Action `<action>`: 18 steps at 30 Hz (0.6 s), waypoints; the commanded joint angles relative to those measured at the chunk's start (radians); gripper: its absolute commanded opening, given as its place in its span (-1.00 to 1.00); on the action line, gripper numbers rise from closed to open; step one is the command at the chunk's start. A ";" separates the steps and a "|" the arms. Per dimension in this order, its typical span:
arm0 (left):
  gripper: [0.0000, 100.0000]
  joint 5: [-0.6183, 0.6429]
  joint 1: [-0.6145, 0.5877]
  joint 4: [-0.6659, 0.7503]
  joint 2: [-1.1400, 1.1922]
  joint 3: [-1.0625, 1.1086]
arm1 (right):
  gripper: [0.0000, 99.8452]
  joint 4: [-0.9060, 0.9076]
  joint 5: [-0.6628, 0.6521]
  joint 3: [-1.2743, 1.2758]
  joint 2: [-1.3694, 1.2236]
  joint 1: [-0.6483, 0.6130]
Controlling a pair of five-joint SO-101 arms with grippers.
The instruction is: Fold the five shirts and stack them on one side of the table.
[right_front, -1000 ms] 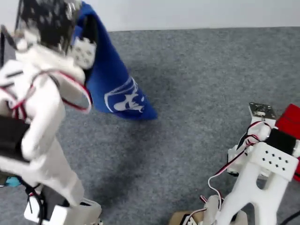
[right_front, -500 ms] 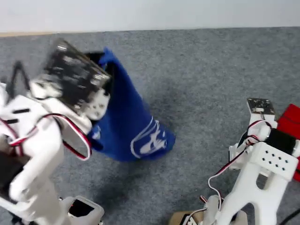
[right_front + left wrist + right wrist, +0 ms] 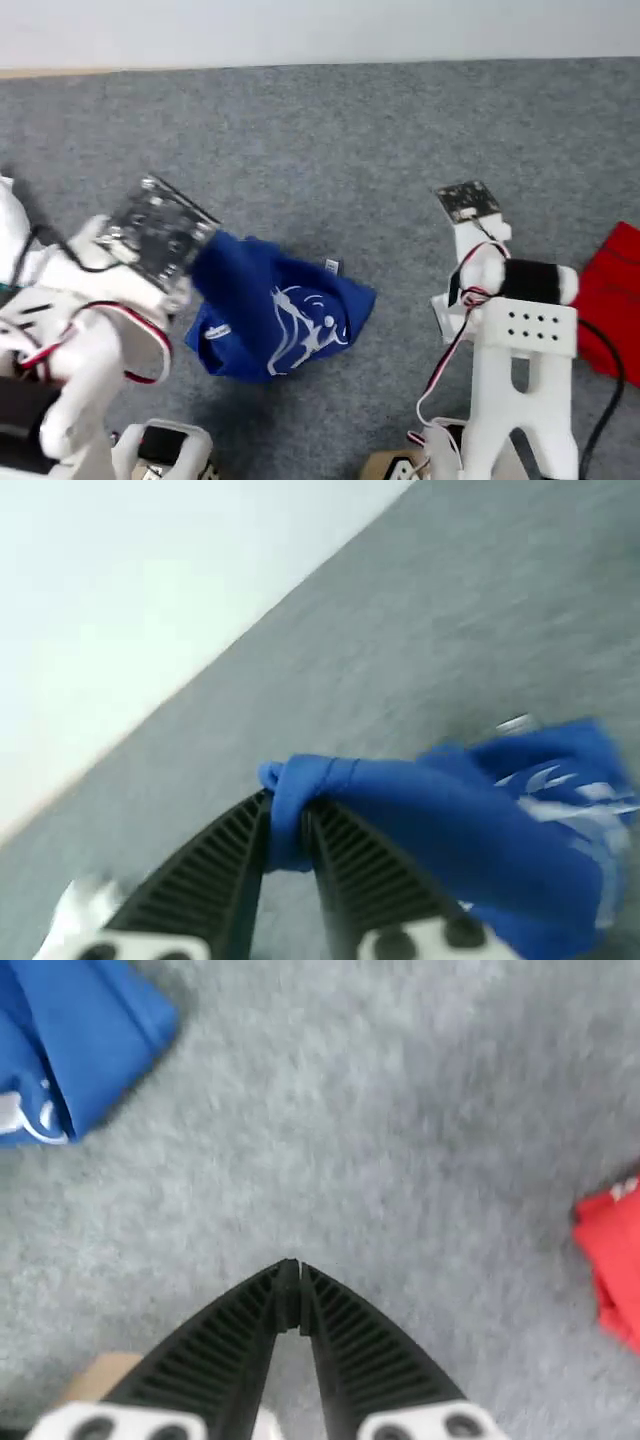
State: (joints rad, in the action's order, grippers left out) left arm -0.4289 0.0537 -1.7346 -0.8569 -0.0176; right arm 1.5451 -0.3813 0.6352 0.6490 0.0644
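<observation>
My left gripper [image 3: 287, 820] pinches a fold of the blue shirt [image 3: 280, 318], lower left of centre. My right gripper [image 3: 289, 1272] is pressed together above the table [image 3: 380, 140]. A red shirt [image 3: 612, 298] lies at the right edge.

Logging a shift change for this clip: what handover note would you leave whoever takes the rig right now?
Left claw shut on a bunched edge of the blue shirt, whose rest lies crumpled on the table.
Right claw shut, empty, over bare table between the blue shirt and the red shirt.
Done: blue shirt not yet folded; whether the red shirt is folded is unclear.
Left: spread and fold the blue shirt, then stack.
</observation>
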 commanded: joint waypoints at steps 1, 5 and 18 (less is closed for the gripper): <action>-0.99 -0.094 -0.213 -0.020 -0.034 0.051 | -0.98 -0.045 -0.002 -0.075 0.025 -0.038; -0.99 -0.222 -0.393 -0.020 -0.091 0.156 | -0.98 -0.071 -0.002 -0.146 0.019 -0.081; -0.99 -0.720 -0.930 -0.020 -0.258 0.562 | -0.98 0.113 0.091 -0.687 -0.495 -0.272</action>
State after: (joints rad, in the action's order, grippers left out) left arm -1.0365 -0.7595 -1.7346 -1.0932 0.5010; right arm 1.5881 -0.3030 0.1396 0.2639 -0.1366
